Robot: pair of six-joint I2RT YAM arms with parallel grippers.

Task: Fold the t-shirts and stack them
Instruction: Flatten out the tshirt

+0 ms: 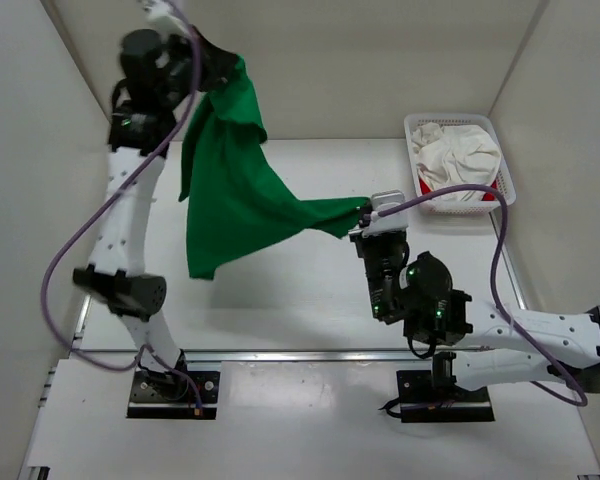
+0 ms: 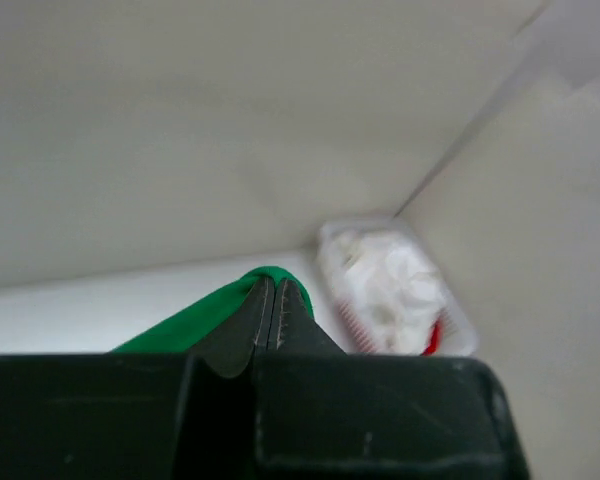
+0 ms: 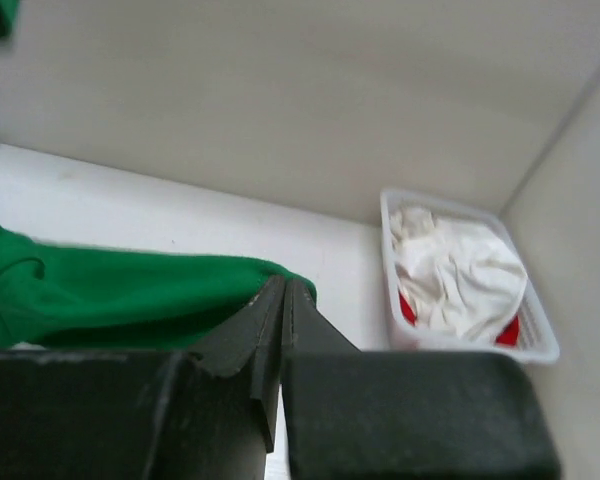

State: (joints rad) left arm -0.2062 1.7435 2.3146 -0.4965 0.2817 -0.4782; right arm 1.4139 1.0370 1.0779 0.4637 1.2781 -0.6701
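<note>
The bright green t-shirt (image 1: 235, 190) hangs in the air, stretched between both grippers. My left gripper (image 1: 223, 68) is raised high at the back left and is shut on one corner of it (image 2: 220, 310). My right gripper (image 1: 365, 215) is lower, at mid table, and is shut on another edge of the green shirt (image 3: 130, 295). The white t-shirt (image 1: 460, 155) lies crumpled in the white mesh basket (image 1: 506, 171) at the back right. The red t-shirt (image 3: 506, 330) shows as slivers under the white one, also in the left wrist view (image 2: 432, 338).
White walls close in the table on the left, back and right. The basket (image 3: 460, 350) sits against the right wall. The purple cable of each arm loops beside it. A metal rail runs along the table's near edge (image 1: 280, 352).
</note>
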